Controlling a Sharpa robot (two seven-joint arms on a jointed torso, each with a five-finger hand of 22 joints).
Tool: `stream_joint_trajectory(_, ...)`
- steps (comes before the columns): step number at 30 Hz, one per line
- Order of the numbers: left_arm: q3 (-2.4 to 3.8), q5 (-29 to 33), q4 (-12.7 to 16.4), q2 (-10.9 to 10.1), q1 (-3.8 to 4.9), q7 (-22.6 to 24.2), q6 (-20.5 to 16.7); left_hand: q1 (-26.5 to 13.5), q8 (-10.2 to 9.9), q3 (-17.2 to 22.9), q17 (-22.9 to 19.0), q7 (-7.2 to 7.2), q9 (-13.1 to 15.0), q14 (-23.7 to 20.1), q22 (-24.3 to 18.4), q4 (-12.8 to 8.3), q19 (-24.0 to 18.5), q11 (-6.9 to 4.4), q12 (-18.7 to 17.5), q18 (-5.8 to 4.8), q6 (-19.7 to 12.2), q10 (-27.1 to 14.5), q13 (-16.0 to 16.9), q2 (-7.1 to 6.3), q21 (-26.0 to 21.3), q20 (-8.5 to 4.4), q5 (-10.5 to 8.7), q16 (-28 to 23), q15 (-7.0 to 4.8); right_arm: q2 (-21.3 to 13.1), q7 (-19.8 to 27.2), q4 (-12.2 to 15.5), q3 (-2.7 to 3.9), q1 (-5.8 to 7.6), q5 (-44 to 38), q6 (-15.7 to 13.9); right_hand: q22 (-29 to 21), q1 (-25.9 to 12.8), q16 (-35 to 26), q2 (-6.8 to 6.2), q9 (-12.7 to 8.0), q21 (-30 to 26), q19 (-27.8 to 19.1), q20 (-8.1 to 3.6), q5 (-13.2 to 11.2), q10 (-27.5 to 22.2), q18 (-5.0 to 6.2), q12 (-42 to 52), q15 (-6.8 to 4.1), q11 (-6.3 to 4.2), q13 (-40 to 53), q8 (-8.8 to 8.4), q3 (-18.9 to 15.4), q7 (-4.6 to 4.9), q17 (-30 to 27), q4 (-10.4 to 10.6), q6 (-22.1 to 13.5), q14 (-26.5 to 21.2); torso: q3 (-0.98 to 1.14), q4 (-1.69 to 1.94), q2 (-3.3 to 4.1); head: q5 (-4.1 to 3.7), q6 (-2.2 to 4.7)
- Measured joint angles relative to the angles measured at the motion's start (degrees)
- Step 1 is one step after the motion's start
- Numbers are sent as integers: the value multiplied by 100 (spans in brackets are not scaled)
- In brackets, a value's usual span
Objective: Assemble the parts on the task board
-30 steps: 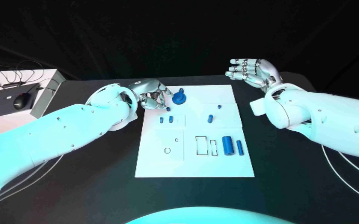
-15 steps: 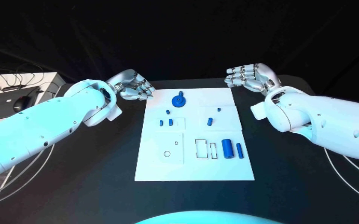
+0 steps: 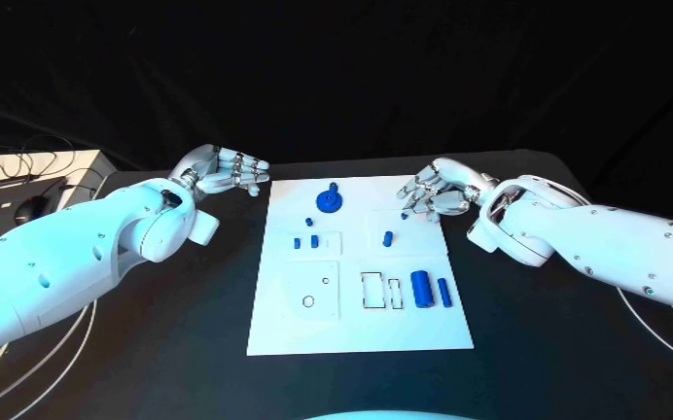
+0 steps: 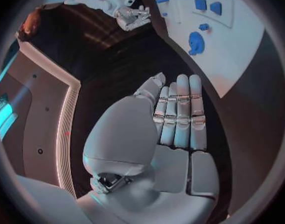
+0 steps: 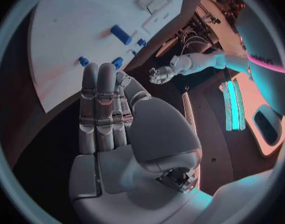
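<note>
The white task board point(image 3: 421, 332) lies mid-table. A round blue part point(image 3: 329, 199) sits near its far edge. Small blue parts point(image 3: 306, 241) lie on its left half and a short peg point(image 3: 389, 238) right of centre. Two blue cylinders point(image 3: 432, 290) lie beside rectangular outlines. My left hand point(image 3: 225, 169) hovers off the board's far left corner, fingers straight, holding nothing; the left wrist view shows the left hand point(image 4: 174, 124) empty, with the round part point(image 4: 195, 42) beyond it. My right hand point(image 3: 438, 192) hangs over the far right corner, empty; the right wrist view shows the right hand point(image 5: 111, 109) flat above the board point(image 5: 62, 30).
A white box point(image 3: 50, 169) with cables and a dark mouse point(image 3: 28, 209) sit at the table's left edge. Black table surface surrounds the board on all sides.
My left hand has drawn back off the board to the left, leaving the round blue part on it. My right hand has come down and in toward the board's far right corner.
</note>
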Motion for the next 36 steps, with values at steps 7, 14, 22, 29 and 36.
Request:
stream_joint_trajectory(7, 0, 885, 154, -77, -177, 146, -114, 8, 0, -71, 85, 0, 0, 0, 31, -24, 51, 0, -68, 0, 0, 0, 0, 53, 0, -10, 0, 85, 0, -3, -784, 293, 1, -21, -1682, 11, 633, -229, 1309, -132, 0, 738, 120, -83, -219, -303, 24, 0, -47, 53, 0, 0, 181, 10, 861, 18, 3, -26, -3, -1, 3, -52, 49)
stream_joint_trajectory(14, 1, 1200, 269, -121, -231, 260, -184, 8, 0, -87, 114, 41, 0, 0, 52, -40, 71, 20, -70, 0, -42, 20, 0, 53, 1, -31, 0, 107, 0, 45, -1521, 424, 3, -33, -2815, -45, 923, -409, 2003, -317, 0, 920, 137, 14, -251, -775, 189, 0, 92, 176, -8, 0, 363, 24, 1285, 153, -74, -87, -10, 0, 7, -69, 32)
stream_joint_trajectory(22, 2, 1282, 318, -161, -242, 362, -246, 8, 0, -86, 150, 41, 0, 40, 82, -40, 71, 20, -98, 0, -42, 20, 0, 53, 33, -31, 0, 135, 0, 138, -2059, 495, 4, -59, -3543, -48, 1252, -217, 2320, -594, 5, 936, 116, 117, -251, -1079, 333, 0, 168, 260, -10, 0, 551, -28, 1374, 505, -164, -206, -17, 3, 9, -88, 2)
stream_joint_trajectory(29, 2, 1305, 376, -176, -244, 411, -278, 8, 0, -102, 170, 41, 0, 40, 100, -24, 71, 20, -98, 1, -42, 20, 1, 53, 33, -31, 0, 169, 0, 223, -2321, 441, 3, -68, -3875, -46, 1526, -178, 2398, -678, 4, 845, 116, 117, -251, -1097, 374, 0, 160, 258, -12, 1, 738, -28, 1315, 705, -164, -238, -19, 5, 11, -95, -11)
stream_joint_trajectory(36, 2, 1312, 416, -185, -245, 421, -297, 8, 0, -102, 175, 40, 0, 40, 100, -24, 71, 20, -98, 0, -42, 20, 1, 53, 33, -31, 0, 169, 0, 313, -2416, 355, 1, -117, -4008, -12, 1705, -178, 2465, -678, 4, 793, 146, 148, -273, -1139, 409, 1, 169, 300, -20, 1, 915, 15, 1305, 760, -121, -247, -14, 6, 10, -91, -27)
